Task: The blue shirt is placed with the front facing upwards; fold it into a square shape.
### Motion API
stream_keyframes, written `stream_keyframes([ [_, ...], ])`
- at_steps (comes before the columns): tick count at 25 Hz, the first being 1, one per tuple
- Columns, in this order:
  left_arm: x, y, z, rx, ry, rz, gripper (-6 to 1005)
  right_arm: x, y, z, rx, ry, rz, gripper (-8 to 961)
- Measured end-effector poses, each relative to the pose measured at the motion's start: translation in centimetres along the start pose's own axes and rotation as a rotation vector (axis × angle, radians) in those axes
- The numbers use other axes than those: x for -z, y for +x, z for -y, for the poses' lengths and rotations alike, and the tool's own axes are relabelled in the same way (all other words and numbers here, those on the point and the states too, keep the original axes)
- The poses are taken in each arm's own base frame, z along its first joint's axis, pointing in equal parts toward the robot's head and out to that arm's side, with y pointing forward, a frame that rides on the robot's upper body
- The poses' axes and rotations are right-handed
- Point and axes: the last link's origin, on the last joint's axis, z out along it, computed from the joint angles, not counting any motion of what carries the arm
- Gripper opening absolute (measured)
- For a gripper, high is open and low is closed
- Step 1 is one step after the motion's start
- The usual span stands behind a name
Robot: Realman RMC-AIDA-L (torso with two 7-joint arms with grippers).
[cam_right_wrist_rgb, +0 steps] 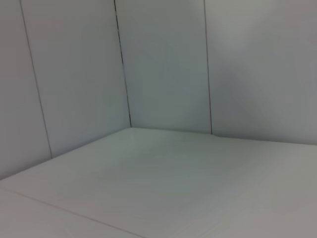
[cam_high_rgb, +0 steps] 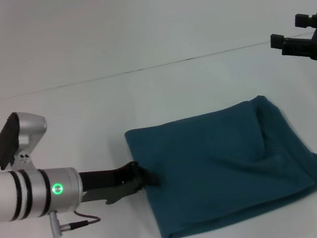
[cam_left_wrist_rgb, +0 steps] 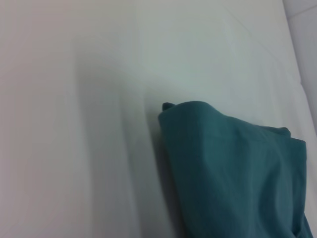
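One blue shirt [cam_high_rgb: 226, 165], two grippers, one white tabletop [cam_high_rgb: 133, 32]; nothing else on the surface.

Blue shirt lies folded into a rough rectangle at near centre-right of the tabletop; print and label not visible, only plain teal cloth; right side is bunched into a thicker ridge with a crease running near-far; near-right corner sticks out a little; left edge runs straight, far-left corner clean; left wrist view shows one folded corner of the shirt [cam_left_wrist_rgb: 233, 173] raised off the white surface.

Left gripper [cam_high_rgb: 146, 177] is low at the shirt's left edge, about midway along it; silver arm with black bands and a green light comes in from the left, sloping down toward the tabletop, forearm pointing right; black jaws meet the cloth edge and look closed on it, fingertips touching the fabric.

Right gripper [cam_high_rgb: 299, 36] hangs raised at the far right, well apart from the shirt, over bare tabletop; its black jaws stand apart with a clear gap, holding nothing, pointing left and far; right wrist view shows only white tabletop and pale wall panels [cam_right_wrist_rgb: 163, 64].
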Motion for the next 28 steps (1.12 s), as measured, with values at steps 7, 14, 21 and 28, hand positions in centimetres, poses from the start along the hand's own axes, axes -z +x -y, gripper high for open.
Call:
stream_keyframes([
  [7, 1.6, 0.7, 1.3, -0.008, 0.027, -0.023, 51, -1.3, 0.1, -0.6, 0.008, -0.011, -0.015, 927],
  [14, 3.9, 1.9, 3.1, -0.005, 0.049, -0.086, 50, -2.6, 0.4, -1.3, 0.017, -0.028, -0.043, 927],
  [21, 5.4, 2.4, 4.4, -0.01, 0.079, -0.118, 50, -3.0, 0.4, -1.6, 0.006, -0.037, -0.043, 928],
  [28, 6.8, 2.7, 5.4, -0.016, 0.09, -0.161, 50, -3.2, 0.7, -1.9, -0.01, -0.047, -0.048, 928],
])
